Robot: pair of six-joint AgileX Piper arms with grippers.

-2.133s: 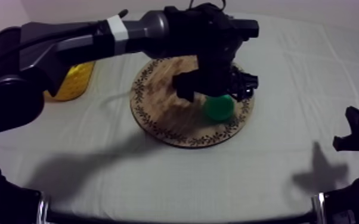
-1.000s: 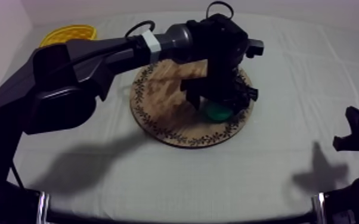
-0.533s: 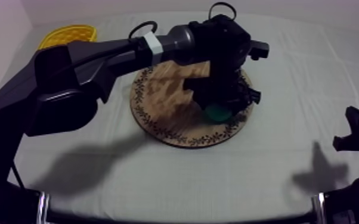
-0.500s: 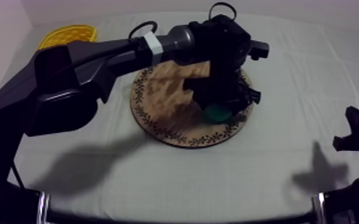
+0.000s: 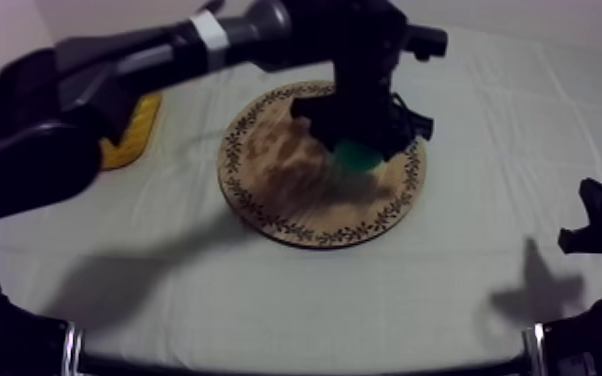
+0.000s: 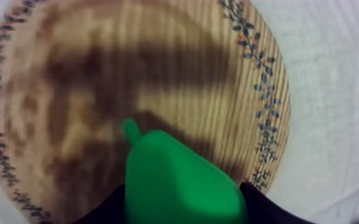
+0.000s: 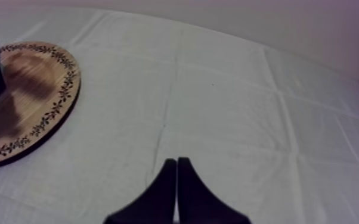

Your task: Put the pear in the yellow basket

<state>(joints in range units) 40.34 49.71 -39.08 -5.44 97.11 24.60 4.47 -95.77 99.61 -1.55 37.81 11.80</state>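
The green pear (image 5: 355, 155) (image 6: 179, 184) is hanging over the right half of the round wooden board (image 5: 275, 190) (image 6: 68, 89). It is sitting between the black fingers (image 6: 259, 208) of the left gripper (image 5: 357, 150) (image 6: 182, 205), which are pressing on its wide body from both sides, and its stem is pointing away from the wrist. The yellow basket (image 5: 133, 125) is lying on the grey-white cloth (image 5: 265, 300) to the left of the board, apart from it and partly behind the left arm. The right gripper (image 7: 176, 179) (image 5: 595, 225) is held up above the table's right side, well apart from the board, its fingers lying together as a narrow wedge and gripping nothing.
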